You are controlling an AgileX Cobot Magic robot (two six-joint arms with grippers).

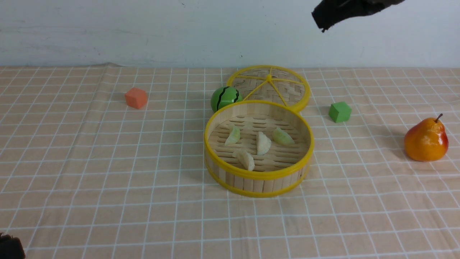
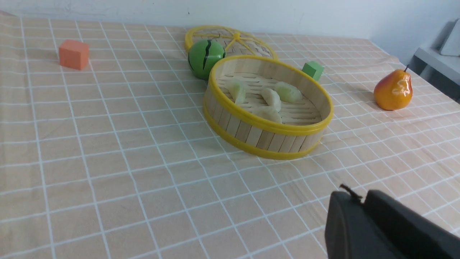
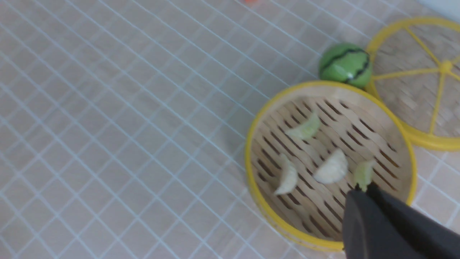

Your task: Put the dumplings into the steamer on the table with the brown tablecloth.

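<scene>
- All four dumplings [image 1: 263, 143] lie inside the steamer [image 1: 258, 175], on its slotted floor. Three sit in a loose row and one lies nearer the front wall.
- The steamer stands mid-table on the brown tablecloth [image 1: 107, 162], so by my reckoning the job looks done.
- The right gripper [image 1: 323, 23] hangs high above the table, back and to the right of the steamer. Its jaws are pressed together with nothing in them.
- The left gripper [image 2: 361, 196] hangs well above the near left corner, well apart from everything. Its jaws also look pressed together and empty.
- The main risk is a needless return. If the right arm dips again it could clip the yellow rim and slide the light basket on the creased cloth.
- A closed tip poking among the dumplings might flick one over the shallow wall.
- The green striped ball [image 1: 224, 98] sits just beside the back rim, though I cannot tell if it touches. A bump would set it rolling.
- The lid [image 1: 284, 90] lies flat behind the steamer, close enough to catch a swing.
</scene>
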